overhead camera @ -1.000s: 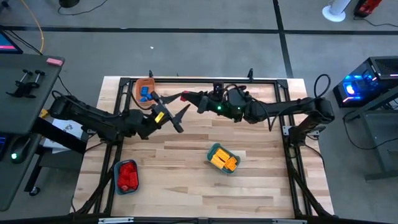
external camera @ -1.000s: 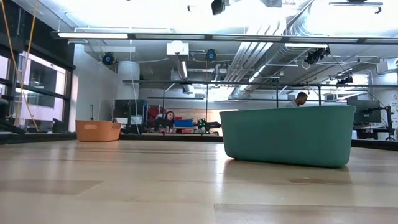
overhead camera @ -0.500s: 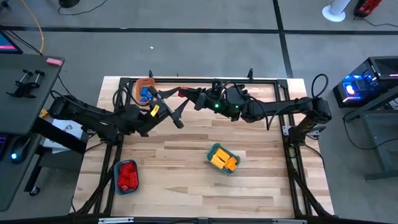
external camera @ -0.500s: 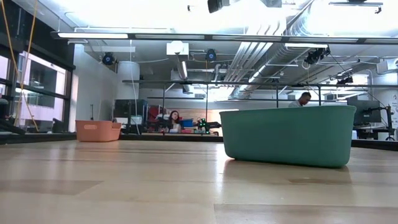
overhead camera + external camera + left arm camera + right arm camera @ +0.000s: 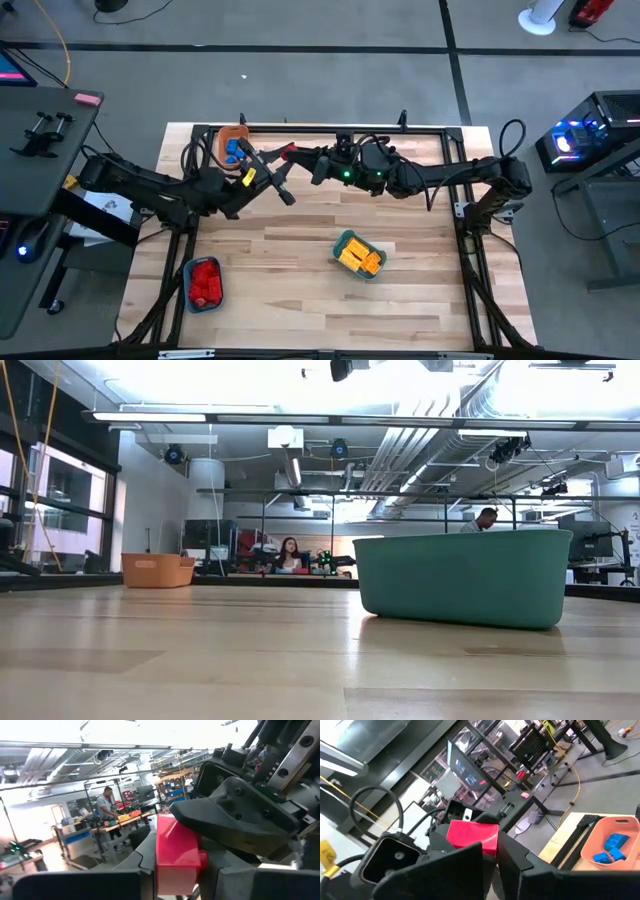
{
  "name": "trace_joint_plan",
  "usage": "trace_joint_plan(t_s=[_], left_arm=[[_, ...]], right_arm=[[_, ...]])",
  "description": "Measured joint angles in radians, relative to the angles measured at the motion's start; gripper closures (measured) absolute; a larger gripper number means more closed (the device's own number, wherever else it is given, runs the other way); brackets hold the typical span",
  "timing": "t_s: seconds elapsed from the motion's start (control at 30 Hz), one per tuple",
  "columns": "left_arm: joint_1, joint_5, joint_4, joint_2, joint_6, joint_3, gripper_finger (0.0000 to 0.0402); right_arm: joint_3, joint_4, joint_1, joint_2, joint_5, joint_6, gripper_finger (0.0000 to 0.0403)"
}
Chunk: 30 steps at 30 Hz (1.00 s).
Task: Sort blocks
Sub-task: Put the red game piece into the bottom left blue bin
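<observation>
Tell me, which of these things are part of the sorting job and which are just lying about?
Part of the job:
red block, gripped by left claw and right claw
blue blocks in orange tray
red blocks
yellow blocks in teal tray

Just lying about:
pink object, off to one side
lit computer
white stand

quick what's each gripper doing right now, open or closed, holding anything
Left gripper: closing on the red block, which sits between its fingers.
Right gripper: shut on the same red block, held above the table's far side.
</observation>
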<state>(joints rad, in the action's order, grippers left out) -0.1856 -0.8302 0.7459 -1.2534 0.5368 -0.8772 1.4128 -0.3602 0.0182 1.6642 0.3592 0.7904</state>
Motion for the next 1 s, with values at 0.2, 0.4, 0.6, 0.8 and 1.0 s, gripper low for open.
trace_joint_plan(t_s=[0.2,0.4,0.6,0.8,1.0], left_arm=[[-0.002,-0.111,-0.08,0.028,0.055,-0.001,0.0345],[-0.002,-0.262,-0.347,0.111,-0.062,0.0,0.0345],[-0.061,-0.147,-0.923,0.242,-0.596,-0.001,0.0345],[-0.195,0.394,-1.526,0.297,-1.414,0.0,0.0345],[-0.439,0.993,-1.73,0.212,-1.892,0.0,0.0345]], right_arm=[[-0.004,0.044,-0.031,-0.027,-0.019,-0.017,0.0387],[0.001,0.107,-0.095,-0.127,-0.011,-0.037,0.033],[0.0,0.189,-0.142,-0.223,-0.046,-0.119,0.0307],[-0.001,0.406,-0.16,-0.271,-0.077,-0.144,0.0307],[-0.001,0.546,-0.177,-0.277,-0.079,-0.138,0.0307]])
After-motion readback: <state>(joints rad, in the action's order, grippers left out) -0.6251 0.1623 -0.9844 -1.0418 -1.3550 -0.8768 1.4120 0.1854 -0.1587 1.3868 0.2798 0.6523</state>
